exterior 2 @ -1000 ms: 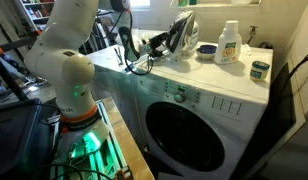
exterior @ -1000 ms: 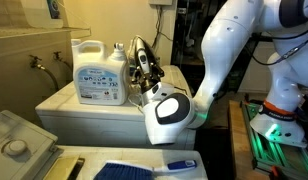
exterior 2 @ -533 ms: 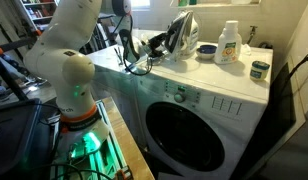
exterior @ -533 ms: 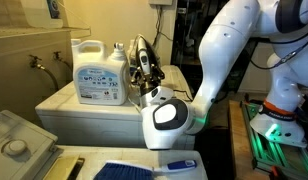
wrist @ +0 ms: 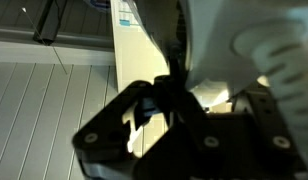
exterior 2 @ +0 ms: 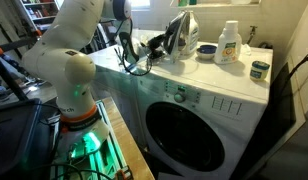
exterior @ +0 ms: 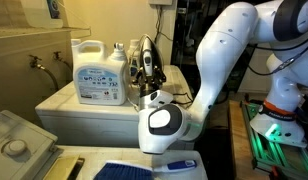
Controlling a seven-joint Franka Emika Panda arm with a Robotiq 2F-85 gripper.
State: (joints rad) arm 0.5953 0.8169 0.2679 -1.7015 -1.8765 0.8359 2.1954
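Note:
A clothes iron [exterior: 144,58] with a dark handle and pale body is held upright by my gripper over the white washing machine [exterior 2: 209,95]; it also shows in an exterior view [exterior 2: 180,34]. My gripper [exterior: 151,84] sits right against the iron's rear, as both exterior views show [exterior 2: 154,45]. In the wrist view my dark jaws [wrist: 179,125] close around a dark part of the iron, with its pale body [wrist: 264,50] above right. Much of the grip is in shadow.
A large white detergent jug [exterior: 99,72] stands beside the iron. Further along the top are a smaller detergent bottle [exterior 2: 228,42], a bowl [exterior 2: 206,50] and a small jar [exterior 2: 259,69]. A wall lies behind. The arm's base [exterior 2: 79,120] stands beside the machine.
The arm's white joint has sunk lower and nearer the camera. The iron has shifted slightly along with the gripper.

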